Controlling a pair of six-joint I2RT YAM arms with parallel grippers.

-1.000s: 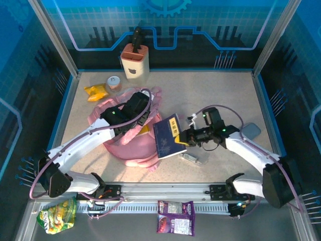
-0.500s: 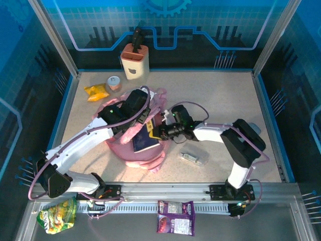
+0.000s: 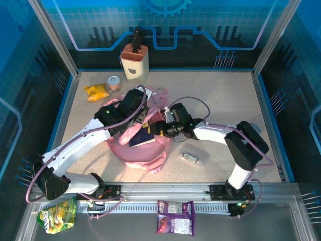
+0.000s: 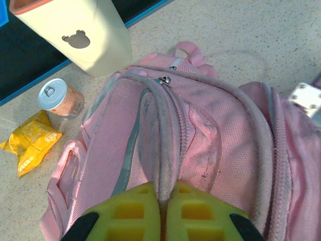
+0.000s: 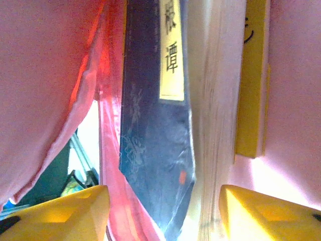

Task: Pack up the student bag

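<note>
The student bag [image 3: 135,151] is a soft pink backpack lying mid-table with its mouth held up. My left gripper [image 3: 142,114] is shut on the bag's pale grey-white zip trim [image 4: 163,125], its yellow fingers [image 4: 135,211] pinching the trim in the left wrist view. My right gripper [image 3: 156,129] reaches into the bag's mouth from the right. A dark blue book [image 3: 142,138] sits partly inside the bag. In the right wrist view the blue book [image 5: 150,125] stands between pink fabric and a yellow book [image 5: 251,100], with the right gripper [image 5: 163,201] open, jaws wide apart around the book's edge.
A cream pen holder [image 3: 135,61], a small can [image 3: 114,83] and a yellow snack packet [image 3: 96,92] stand behind the bag. A small clear item [image 3: 192,158] lies to the bag's right. A purple packet [image 3: 175,217] and a green packet [image 3: 57,215] lie beyond the front rail.
My right arm carried the blue book leftward from the open table into the bag's mouth, and its jaws have opened. My left gripper kept its hold on the zip trim.
</note>
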